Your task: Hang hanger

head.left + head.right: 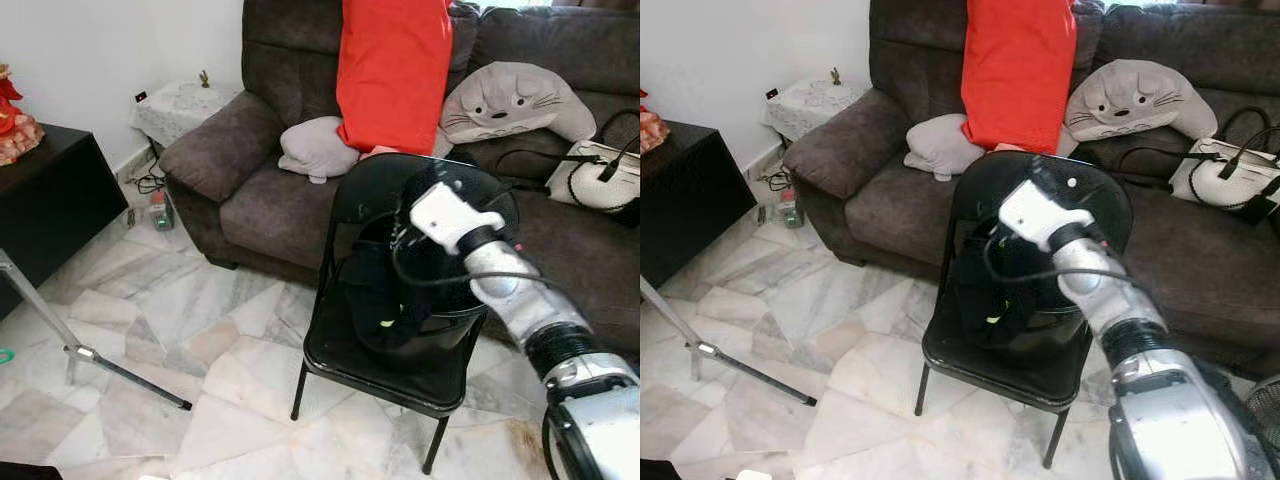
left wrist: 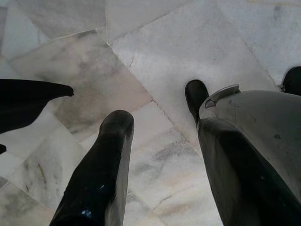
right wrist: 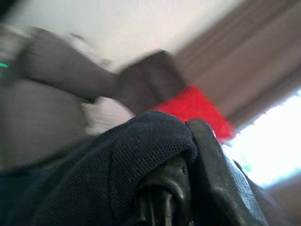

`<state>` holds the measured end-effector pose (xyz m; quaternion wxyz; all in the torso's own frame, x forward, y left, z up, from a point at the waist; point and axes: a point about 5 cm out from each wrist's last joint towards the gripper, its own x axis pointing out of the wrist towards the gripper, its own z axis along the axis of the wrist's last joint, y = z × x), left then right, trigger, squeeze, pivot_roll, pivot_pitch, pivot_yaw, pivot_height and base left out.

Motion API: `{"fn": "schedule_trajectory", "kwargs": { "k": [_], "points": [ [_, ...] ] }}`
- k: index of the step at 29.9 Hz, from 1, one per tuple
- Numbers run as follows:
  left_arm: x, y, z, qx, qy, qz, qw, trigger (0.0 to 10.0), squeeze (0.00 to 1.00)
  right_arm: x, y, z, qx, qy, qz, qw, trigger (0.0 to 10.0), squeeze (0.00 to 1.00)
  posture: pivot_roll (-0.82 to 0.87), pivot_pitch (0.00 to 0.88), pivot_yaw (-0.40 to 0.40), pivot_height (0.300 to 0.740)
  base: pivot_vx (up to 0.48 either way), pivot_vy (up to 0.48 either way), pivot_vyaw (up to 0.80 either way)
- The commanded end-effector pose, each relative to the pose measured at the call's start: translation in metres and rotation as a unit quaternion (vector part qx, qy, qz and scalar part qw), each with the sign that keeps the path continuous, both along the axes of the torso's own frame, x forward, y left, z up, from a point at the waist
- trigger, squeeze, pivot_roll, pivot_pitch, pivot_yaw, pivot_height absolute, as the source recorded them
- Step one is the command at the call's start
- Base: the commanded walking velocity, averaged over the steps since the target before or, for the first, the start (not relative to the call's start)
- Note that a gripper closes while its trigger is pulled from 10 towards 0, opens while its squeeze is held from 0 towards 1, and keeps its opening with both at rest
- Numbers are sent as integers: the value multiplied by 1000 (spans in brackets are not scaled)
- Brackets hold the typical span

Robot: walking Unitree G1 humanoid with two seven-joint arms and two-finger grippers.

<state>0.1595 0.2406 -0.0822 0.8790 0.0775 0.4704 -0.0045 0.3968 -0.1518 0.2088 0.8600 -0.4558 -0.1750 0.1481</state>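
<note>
Right pincer (image 3: 178, 197): clamped on dark cloth (image 3: 113, 174) above the black chair (image 1: 380, 365).
Left pincer (image 2: 155, 155): fingers apart, floor (image 2: 188, 47) beneath.
Sofa (image 1: 270, 200): beyond the right pincer.

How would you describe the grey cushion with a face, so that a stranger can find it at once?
Start at the dark brown sofa against the back wall. To the right of the red cloth hanging in front of it, the grey cushion leans on the backrest. Unlike the plain grey pillow on the seat, it has eyes, a nose and whiskers.
</note>
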Motion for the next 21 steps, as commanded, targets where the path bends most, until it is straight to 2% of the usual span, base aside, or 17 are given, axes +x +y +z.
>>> {"fn": "schedule_trajectory", "kwargs": {
  "k": [1, 3, 6, 9, 10, 12, 14, 19, 21],
  "points": [
    [-9, 1, -4, 0, 21, 4, 1000, 10000, 0, -6, 8, -19, -15, 51, 39, 998, 0, 0, 35, 75, 27, 740, 0, 0, 0],
    [-9, 1, -4, 0, 22, 3, 1000, 10000, 0, -7, 9, -23, -18, 61, 47, 997, 0, 0, 37, 76, 26, 740, 0, 0, 0],
    [-9, 0, -4, -1, 22, 4, 1000, 10000, 0, -13, 12, -47, -41, 130, 70, 988, 0, 0, 41, 75, 24, 740, 0, 0, 0],
    [-9, 0, -4, -2, 22, 4, 1000, 10000, 0, -14, 10, -55, -56, 150, 64, 985, 0, 0, 42, 75, 23, 740, 0, 0, 0],
    [-9, 0, -4, -2, 23, 4, 1000, 10000, 0, -15, 5, -61, -75, 162, 51, 983, 0, 0, 43, 74, 23, 740, 0, 0, 0],
    [-9, 0, -4, -2, 23, 4, 1000, 10000, 0, -15, 2, -63, -80, 164, 40, 982, 0, 0, 46, 74, 24, 740, 0, 0, 0],
    [-9, 1, -4, -2, 24, 4, 1000, 10000, 0, -11, -7, -61, -61, 161, 0, 985, 0, 0, 44, 70, 26, 740, 0, 0, 0],
    [-9, 1, -4, 1, 23, 4, 1000, 10000, 0, -5, -17, -59, -79, 164, -60, 982, 0, 0, 54, 67, 26, 740, 0, 0, 0],
    [-9, 2, -4, 2, 21, 5, 1000, 10000, 0, -1, -23, -52, -56, 155, -100, 981, 0, 0, 59, 64, 25, 740, 0, 0, 0]
  ]
}}
